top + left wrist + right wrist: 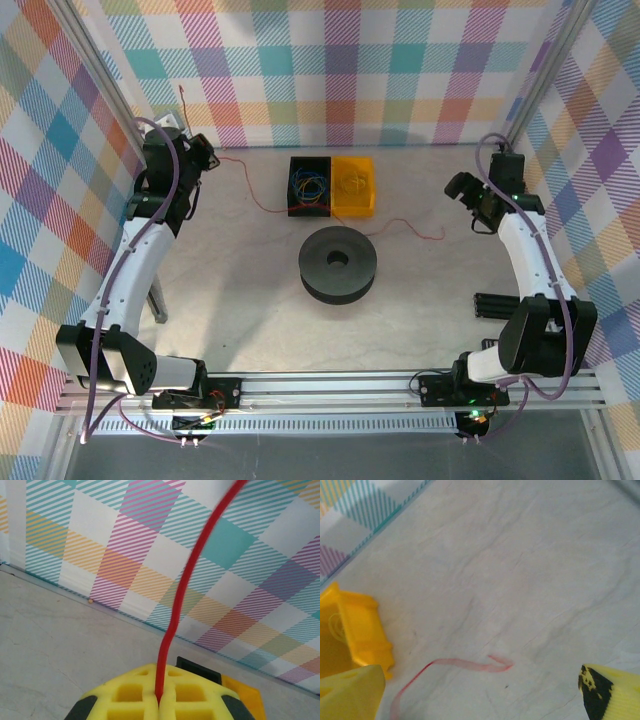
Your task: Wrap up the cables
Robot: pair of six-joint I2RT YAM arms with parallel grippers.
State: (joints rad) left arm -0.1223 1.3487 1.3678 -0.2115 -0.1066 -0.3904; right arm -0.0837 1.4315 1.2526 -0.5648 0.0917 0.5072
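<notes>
I am watching the thin red string-like cable [185, 590] most of all, because I think it is the thing that can go wrong. The left gripper [160, 700] is pinching it between its yellow pads, fully closed, near the far left corner of the grey table [230, 300]. A short piece is standing up free above the pads. The cable is very thin, so with a strong pull it could slip out of the grip.

From the left gripper the cable is running along the table toward the middle of the far edge. There it is passing over the front part of the black plastic bin [292, 185] and just beside the front of the yellow plastic bin [372, 190]. I am judging that a pull could catch it on a bin corner and drag the bins. The black bin is holding blue and yellow strands, which could also be pulled out.

The other end of the cable is lying loose on the table toward the right edge. The right gripper [462, 195] is hovering above that area with its jaws wide apart, holding nothing and touching nothing. A strand so thin and flat on the table is easy to miss when closing.

The round black spool [340, 263] is sitting in the middle of the table, and no cable is around it yet.
</notes>
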